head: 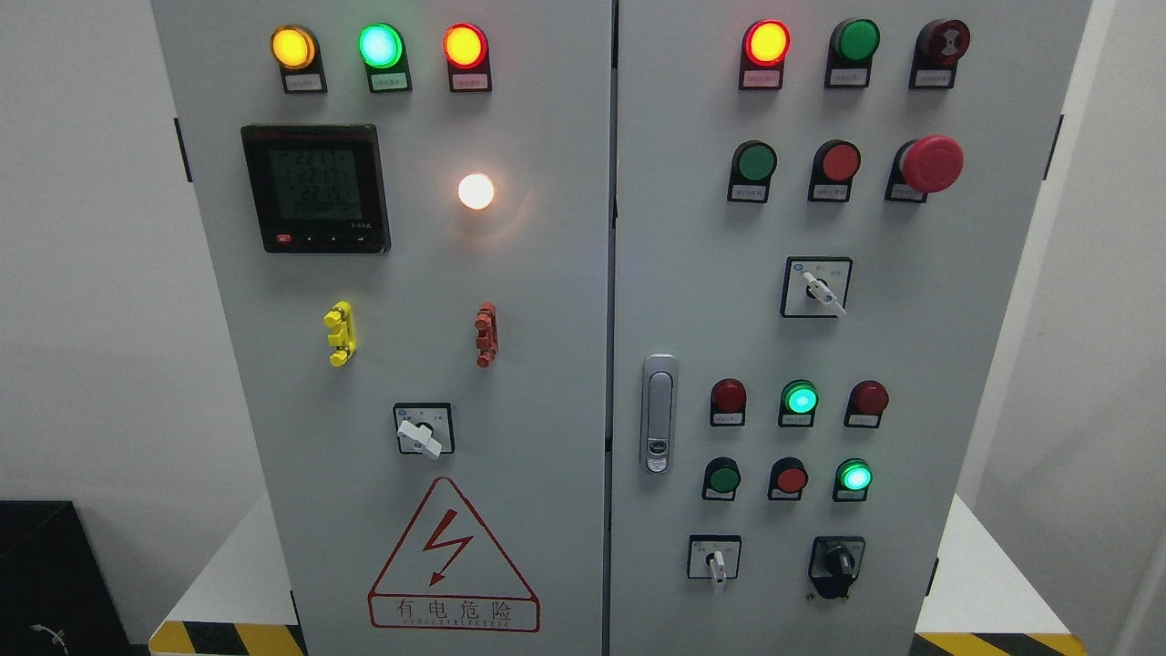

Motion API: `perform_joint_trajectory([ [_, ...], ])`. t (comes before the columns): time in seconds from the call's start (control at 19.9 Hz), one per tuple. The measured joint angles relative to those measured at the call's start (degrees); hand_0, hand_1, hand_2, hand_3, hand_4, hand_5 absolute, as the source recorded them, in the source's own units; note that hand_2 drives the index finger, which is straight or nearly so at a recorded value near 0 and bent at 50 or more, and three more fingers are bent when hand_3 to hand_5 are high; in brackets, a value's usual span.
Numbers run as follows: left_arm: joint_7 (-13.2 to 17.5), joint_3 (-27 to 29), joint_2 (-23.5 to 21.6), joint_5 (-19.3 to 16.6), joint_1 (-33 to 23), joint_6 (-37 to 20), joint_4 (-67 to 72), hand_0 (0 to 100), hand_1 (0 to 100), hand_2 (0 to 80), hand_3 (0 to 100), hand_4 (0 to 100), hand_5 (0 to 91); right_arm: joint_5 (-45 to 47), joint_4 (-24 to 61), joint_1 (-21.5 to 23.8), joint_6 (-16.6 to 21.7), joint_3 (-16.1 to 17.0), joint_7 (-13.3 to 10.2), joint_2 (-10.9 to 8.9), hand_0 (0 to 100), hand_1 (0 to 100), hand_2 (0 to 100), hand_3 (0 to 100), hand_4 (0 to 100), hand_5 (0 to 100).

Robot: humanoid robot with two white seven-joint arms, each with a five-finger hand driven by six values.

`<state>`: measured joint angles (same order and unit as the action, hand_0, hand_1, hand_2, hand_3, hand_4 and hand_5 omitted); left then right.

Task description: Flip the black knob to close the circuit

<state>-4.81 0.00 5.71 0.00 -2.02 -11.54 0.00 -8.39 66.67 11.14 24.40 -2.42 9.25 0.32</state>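
Note:
The black knob (835, 565) sits at the lower right of the right-hand cabinet door, on a black-framed square plate. Its handle stands roughly upright, pointing down. To its left is a white selector switch (716, 562) on a black-framed plate. Neither of my hands nor arms shows in the head view.
The grey cabinet has two doors with a door latch (659, 413) between them. A red mushroom stop button (930, 164), lit lamps, push buttons, a digital meter (316, 189) and two more white selectors (422, 435) (820, 288) stand out. A black box (46, 579) is lower left.

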Motion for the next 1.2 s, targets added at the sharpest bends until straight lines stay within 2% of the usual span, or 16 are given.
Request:
perform_joint_trajectory([
  [0.1, 0.0, 0.0, 0.0, 0.0, 0.0, 0.0, 0.0, 0, 0, 0.0, 0, 0, 0.0, -1.11, 2.44, 0.05, -0.09, 0.41, -1.06, -0.05, 0, 12, 0, 5, 0, 0],
  [0.15, 0.0, 0.0, 0.0, 0.0, 0.0, 0.0, 0.0, 0, 0, 0.0, 0, 0, 0.0, -1.6, 3.53, 0.03, -0.2, 0.56, -1.66, -0.08, 0, 12, 2, 12, 3, 0],
  [0.2, 0.0, 0.0, 0.0, 0.0, 0.0, 0.0, 0.0, 0, 0, 0.0, 0, 0, 0.0, -1.99, 4.52, -0.08, -0.26, 0.74, -2.18, -0.1, 0, 12, 8, 18, 10, 0],
  [0.25, 0.0, 0.0, 0.0, 0.0, 0.0, 0.0, 0.0, 0, 0, 0.0, 0, 0, 0.0, -2.4, 5.4, -0.25, -0.27, 0.88, -2.73, -0.12, 0, 12, 10, 22, 14, 0],
  [0.3, 0.0, 0.0, 0.0, 0.0, 0.0, 0.0, 0.0, 0, 0, 0.0, 0, 0, 0.0, -2.97, 6.28, -0.42, -0.27, 1.01, -3.26, -0.13, 0, 12, 17, 30, 21, 0],
  [0.35, 0.0, 0.0, 0.0, 0.0, 0.0, 0.0, 0.0, 0, 0, 0.0, 0, 0, 0.0, -3.79, 7.1, -0.54, -0.27, 1.22, -3.83, -0.14, 0, 13, 22, 38, 27, 8],
  [0.45, 0.0, 0.0, 0.0, 0.0, 0.0, 0.0, 0.0, 0, 0, 0.0, 0, 0, 0.0, -5.93, 8.71, -0.79, -0.27, 1.93, -5.33, -0.18, 0, 13, 30, 51, 35, 16],
  [0.55, 0.0, 0.0, 0.0, 0.0, 0.0, 0.0, 0.0, 0, 0, 0.0, 0, 0, 0.0, -8.44, 10.26, -0.97, -0.28, 2.62, -6.31, 0.12, 0, 14, 38, 58, 44, 26],
  [0.65, 0.0, 0.0, 0.0, 0.0, 0.0, 0.0, 0.0, 0, 0, 0.0, 0, 0, 0.0, -11.42, 11.87, -1.2, -0.41, 3.52, -7.28, 0.58, 0, 15, 50, 70, 53, 40],
  [0.85, 0.0, 0.0, 0.0, 0.0, 0.0, 0.0, 0.0, 0, 0, 0.0, 0, 0, 0.0, -18.13, 15.05, -1.68, -3.86, 5.19, -9.31, 1.38, 0, 13, 66, 83, 64, 60],
  [0.9, 0.0, 0.0, 0.0, 0.0, 0.0, 0.0, 0.0, 0, 0, 0.0, 0, 0, 0.0, -20.27, 15.85, -1.74, -4.95, 5.62, -9.69, 1.54, 0, 9, 70, 87, 67, 65],
  [1.2, 0.0, 0.0, 0.0, 0.0, 0.0, 0.0, 0.0, 0, 0, 0.0, 0, 0, 0.0, -33.19, 20.94, -2.02, -8.33, 8.21, -10.15, 2.33, 0, 0, 77, 94, 74, 73],
])
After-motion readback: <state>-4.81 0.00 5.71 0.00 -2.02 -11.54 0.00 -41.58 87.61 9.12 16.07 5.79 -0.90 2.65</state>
